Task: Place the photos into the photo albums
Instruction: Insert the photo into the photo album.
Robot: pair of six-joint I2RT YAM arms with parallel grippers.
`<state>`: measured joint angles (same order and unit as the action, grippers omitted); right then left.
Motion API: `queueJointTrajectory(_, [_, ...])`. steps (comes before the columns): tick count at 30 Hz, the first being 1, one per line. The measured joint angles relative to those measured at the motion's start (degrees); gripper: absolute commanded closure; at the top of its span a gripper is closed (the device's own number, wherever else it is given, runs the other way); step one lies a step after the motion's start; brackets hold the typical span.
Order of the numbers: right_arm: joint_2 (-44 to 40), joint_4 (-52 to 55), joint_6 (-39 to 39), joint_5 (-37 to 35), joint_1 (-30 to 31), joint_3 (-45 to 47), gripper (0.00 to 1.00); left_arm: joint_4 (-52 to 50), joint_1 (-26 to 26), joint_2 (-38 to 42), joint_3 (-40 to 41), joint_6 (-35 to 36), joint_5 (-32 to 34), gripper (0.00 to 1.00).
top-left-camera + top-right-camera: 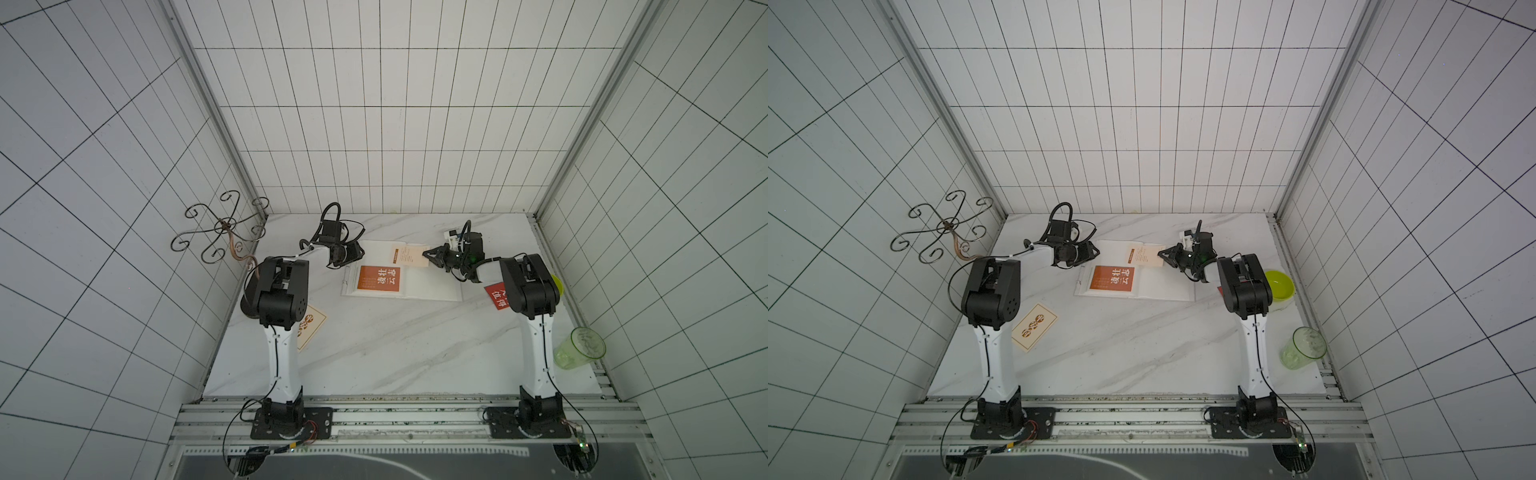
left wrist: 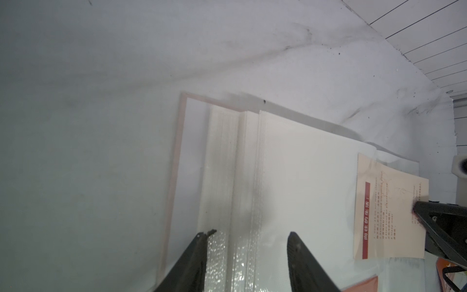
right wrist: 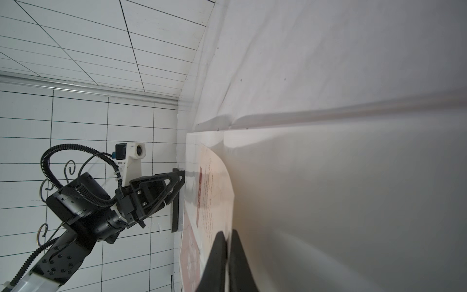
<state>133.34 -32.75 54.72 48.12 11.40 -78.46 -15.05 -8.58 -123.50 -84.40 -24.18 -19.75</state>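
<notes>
Top view: four photos, one open album

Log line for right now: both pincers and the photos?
left pincer: open, over album edge | right pincer: pinching cream photo over open page | orange photo: flat on album page

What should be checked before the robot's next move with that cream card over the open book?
1. The album lies open, pages up: ok.
2. The right gripper pinches the cream card by its edge: ok.
3. The cream card lies flat on the page: not ok, it curves.
4. The left gripper is open and clear of the cream card: ok.
5. The orange card sits inside a sleeve: cannot tell.
6. All cards are in: not ok; a patterned card and a red card lie on the table.
</notes>
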Motion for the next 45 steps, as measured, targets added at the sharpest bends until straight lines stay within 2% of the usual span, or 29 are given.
queueJointTrajectory(3, [0.0, 5.6, -3.7, -1.8, 0.0, -2.1, 0.66, 0.0, 0.0, 0.0, 0.0, 0.0, 0.2, 0.47])
queueJointTrajectory(8, [-1.8, 14.3, -9.2, -5.2, 0.0, -4.3, 0.61, 0.0, 0.0, 0.0, 0.0, 0.0, 0.2, 0.47])
queueJointTrajectory(12, [-2.1, 19.1, -11.6, -6.5, 0.0, -5.9, 0.65, 0.0, 0.0, 0.0, 0.0, 0.0, 0.2, 0.47])
queueJointTrajectory(17, [-2.1, 22.4, -12.9, -7.4, 0.0, -6.6, 0.85, 0.0, 0.0, 0.0, 0.0, -0.1, 0.2, 0.47])
queueJointTrajectory(20, [-2.0, 23.6, -13.2, -7.3, 0.0, -6.6, 0.91, 0.0, 0.0, 0.0, 0.0, -0.2, 0.2, 0.47])
queueJointTrajectory(35, [1.7, 25.2, -12.2, -6.9, 4.5, -14.8, 0.78, 0.3, 0.0, 0.0, 0.1, -0.5, 0.2, 0.47])
queueJointTrajectory(45, [4.4, 25.0, -9.9, -5.6, 7.3, -18.3, 0.76, 0.5, 0.0, 0.0, 0.2, -1.1, -0.3, 0.47])
